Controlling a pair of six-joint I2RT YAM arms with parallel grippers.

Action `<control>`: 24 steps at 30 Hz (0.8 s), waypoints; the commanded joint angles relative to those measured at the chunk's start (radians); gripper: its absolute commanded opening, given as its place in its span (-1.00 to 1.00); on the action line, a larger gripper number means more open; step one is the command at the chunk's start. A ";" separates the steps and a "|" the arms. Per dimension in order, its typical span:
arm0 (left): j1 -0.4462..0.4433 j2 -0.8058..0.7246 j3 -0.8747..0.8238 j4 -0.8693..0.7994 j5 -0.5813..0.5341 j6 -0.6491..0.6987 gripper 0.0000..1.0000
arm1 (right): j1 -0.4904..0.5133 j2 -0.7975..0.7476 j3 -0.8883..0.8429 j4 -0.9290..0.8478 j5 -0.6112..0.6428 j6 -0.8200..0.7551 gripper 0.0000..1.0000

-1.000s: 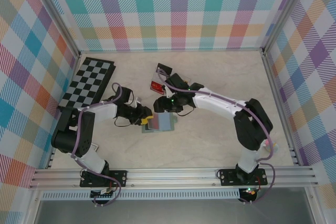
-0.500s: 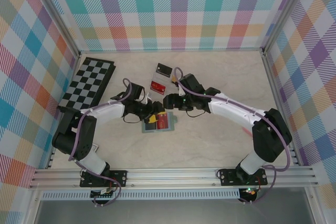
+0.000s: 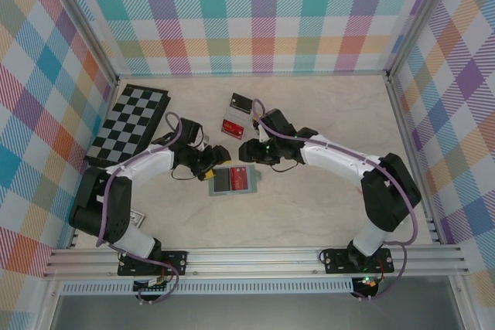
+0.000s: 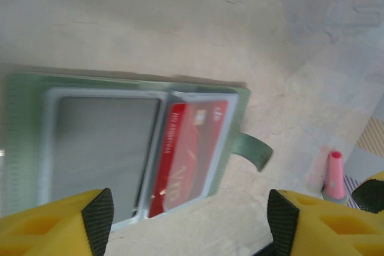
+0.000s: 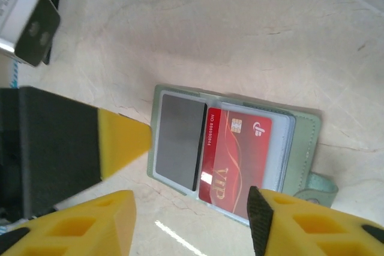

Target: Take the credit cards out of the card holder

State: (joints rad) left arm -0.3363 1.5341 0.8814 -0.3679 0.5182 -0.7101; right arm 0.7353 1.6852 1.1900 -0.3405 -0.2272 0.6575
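The grey-green card holder lies open and flat on the table. A red credit card sits in its right pocket and a grey card in its left pocket. In the left wrist view the same holder and red card lie just beyond my fingers. My left gripper is open at the holder's left edge, with nothing between its pads. My right gripper hovers open just above the holder's far edge, holding nothing. Two loose cards, one red and one dark, lie behind the grippers.
A black-and-white chequered board lies at the back left. A small pink-tipped object stands on the table to the right of the holder's strap. Metal frame rails and plaid walls bound the table.
The holder, partly folded a second ago, now lies open and flat. My left gripper has opened and drawn back off its left edge. The right gripper has shifted slightly and narrowed a little.
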 commanded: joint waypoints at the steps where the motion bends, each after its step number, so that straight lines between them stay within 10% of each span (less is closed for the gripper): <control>1: 0.014 -0.020 -0.027 -0.030 -0.012 0.016 0.30 | 0.025 0.056 0.060 -0.052 -0.029 0.016 -0.08; 24: -0.039 0.106 -0.014 0.070 0.089 0.027 -0.37 | 0.033 0.291 0.219 -0.250 0.046 0.062 -0.54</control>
State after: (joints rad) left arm -0.3611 1.6218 0.8532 -0.3000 0.5865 -0.7086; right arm 0.7677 1.9495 1.3823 -0.5446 -0.1764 0.7250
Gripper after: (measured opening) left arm 0.320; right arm 0.235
